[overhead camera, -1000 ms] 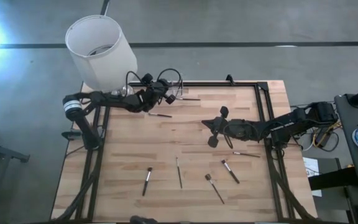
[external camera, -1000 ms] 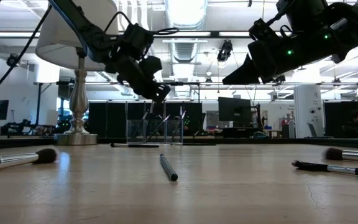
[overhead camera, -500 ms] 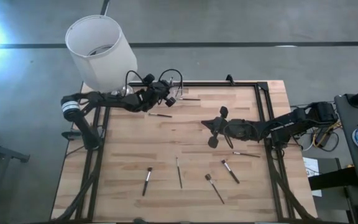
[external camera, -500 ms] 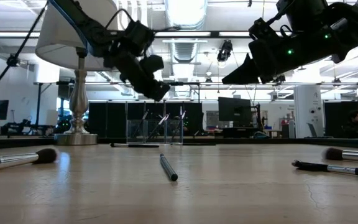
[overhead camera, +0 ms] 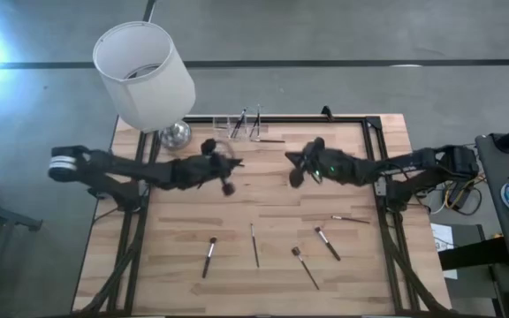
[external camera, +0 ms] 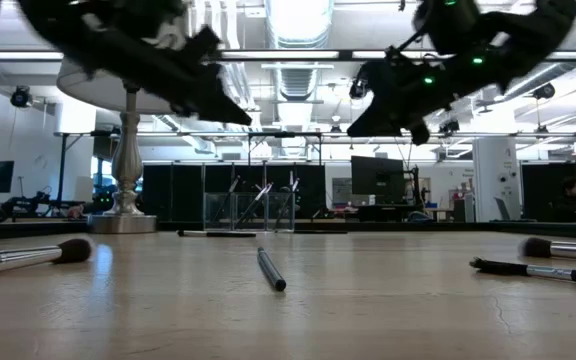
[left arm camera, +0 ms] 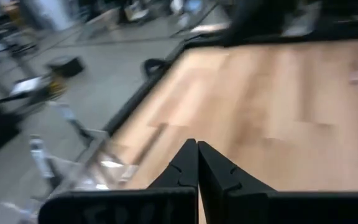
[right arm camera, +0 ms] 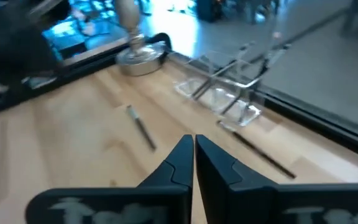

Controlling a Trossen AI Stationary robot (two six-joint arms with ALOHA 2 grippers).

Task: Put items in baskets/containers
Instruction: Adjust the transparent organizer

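Observation:
The clear holder (overhead camera: 246,125) stands at the table's far edge with a few brushes upright in it, also in the right wrist view (right arm camera: 225,93). One brush (right arm camera: 260,152) lies beside it. Another brush (right arm camera: 140,132) lies on the wood toward the middle. My left gripper (overhead camera: 233,165) hovers shut above that area, holding nothing. My right gripper (overhead camera: 292,162) hovers shut to its right, facing it, also holding nothing. Several more brushes lie flat in the near half, among them one (overhead camera: 209,256), a second (overhead camera: 254,245) and a third (overhead camera: 327,242).
A lamp with a white shade (overhead camera: 144,71) and a silver base (overhead camera: 177,134) stands at the far left corner, close to the holder. A dark metal frame (overhead camera: 374,132) runs along the table's edges. Bare wood lies between the two grippers and the near brushes.
My left gripper has drawn back from the holder at the far edge toward the table's middle, swinging toward the near side, and shows blurred. My right gripper has shifted a little toward the far edge and rolled. The brushes and the holder have stayed where they were.

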